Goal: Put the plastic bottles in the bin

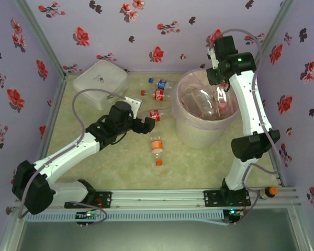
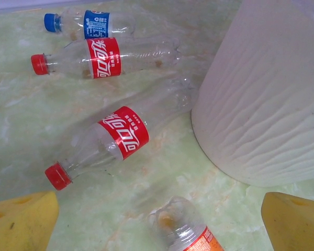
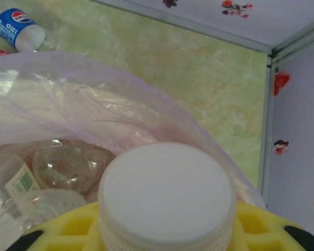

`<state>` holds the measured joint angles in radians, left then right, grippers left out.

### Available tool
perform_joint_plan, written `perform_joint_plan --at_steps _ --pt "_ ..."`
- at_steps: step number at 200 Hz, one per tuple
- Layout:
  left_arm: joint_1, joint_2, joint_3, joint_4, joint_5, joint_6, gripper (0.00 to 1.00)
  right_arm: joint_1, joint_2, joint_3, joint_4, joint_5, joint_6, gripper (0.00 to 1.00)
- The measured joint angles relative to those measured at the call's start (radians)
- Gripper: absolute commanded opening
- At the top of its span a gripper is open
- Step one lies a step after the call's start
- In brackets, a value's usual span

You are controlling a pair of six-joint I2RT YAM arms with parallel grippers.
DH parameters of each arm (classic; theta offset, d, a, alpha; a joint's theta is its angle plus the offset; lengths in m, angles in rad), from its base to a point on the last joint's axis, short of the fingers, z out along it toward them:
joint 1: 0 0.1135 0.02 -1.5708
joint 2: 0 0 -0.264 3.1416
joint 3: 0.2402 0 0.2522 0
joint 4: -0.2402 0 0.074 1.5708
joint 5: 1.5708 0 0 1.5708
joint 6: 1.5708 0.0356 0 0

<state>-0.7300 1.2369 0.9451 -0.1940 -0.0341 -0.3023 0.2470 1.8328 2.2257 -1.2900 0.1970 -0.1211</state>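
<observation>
Under the right gripper: the bin, bag-lined, with clear bottles lying in it below and to the gripper's left. The right gripper is clamped on a white-capped bottle, cap up between the yellow fingers.

Step, as I read it: drop this one in. In the top view the gripper sits toward the right side of the bin's mouth. Best to nudge it toward centre before letting go, so the bottle falls inside the bag and doesn't clip the rim. Open fully and lift straight up so the liner isn't snagged.

The left gripper is spread wide, holding nothing, above the table. An orange-label bottle lies well below its fingers. A red-label bottle lies on its side just ahead, and the bin wall is ahead to its right. For the next pick, close across a bottle's body, since round plastic will likely roll. Stay clear of the bin wall.
</observation>
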Motion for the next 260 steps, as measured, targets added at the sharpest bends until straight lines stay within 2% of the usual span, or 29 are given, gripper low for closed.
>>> perform_joint_plan --at_steps 28,36,49,85,107,125,150,167,194,214,243,260 --pt "0.003 0.009 0.0 -0.002 0.0 -0.003 1.0 -0.006 -0.019 -0.086 0.073 -0.02 0.009 0.14" --pt "0.004 0.01 0.0 -0.002 0.0 -0.003 1.0 -0.01 -0.029 -0.111 0.097 -0.027 0.016 0.21" --pt "0.004 0.01 0.0 -0.002 0.0 -0.003 1.0 -0.016 -0.04 -0.13 0.114 -0.039 0.026 0.38" --pt "0.005 0.01 0.0 -0.003 0.0 -0.003 1.0 -0.019 -0.057 -0.092 0.072 -0.086 0.085 0.73" --pt "0.008 0.01 0.0 -0.002 0.0 -0.003 1.0 -0.015 -0.072 -0.02 0.016 -0.1 0.114 0.87" --pt "0.009 0.012 0.0 -0.002 0.0 -0.003 1.0 -0.013 -0.1 0.03 -0.01 -0.092 0.124 0.85" --pt "0.009 0.023 0.0 -0.003 0.0 -0.003 1.0 -0.013 -0.163 0.028 -0.027 -0.084 0.133 0.7" --pt "0.009 0.026 0.0 -0.003 0.0 -0.003 1.0 -0.013 -0.21 -0.04 -0.018 -0.084 0.148 0.58" --pt "0.009 0.028 0.0 -0.003 0.001 -0.003 1.0 -0.013 -0.245 -0.202 -0.002 -0.081 0.159 0.49" --pt "0.009 0.043 0.0 -0.011 0.003 -0.006 1.0 -0.013 -0.239 -0.295 0.026 -0.078 0.167 0.48" --pt "0.009 0.095 0.0 -0.027 0.027 -0.014 1.0 -0.013 -0.246 -0.273 0.042 -0.078 0.179 0.48" --pt "0.009 0.115 0.0 -0.033 0.032 -0.019 1.0 -0.013 -0.261 -0.233 0.062 -0.077 0.187 0.58"
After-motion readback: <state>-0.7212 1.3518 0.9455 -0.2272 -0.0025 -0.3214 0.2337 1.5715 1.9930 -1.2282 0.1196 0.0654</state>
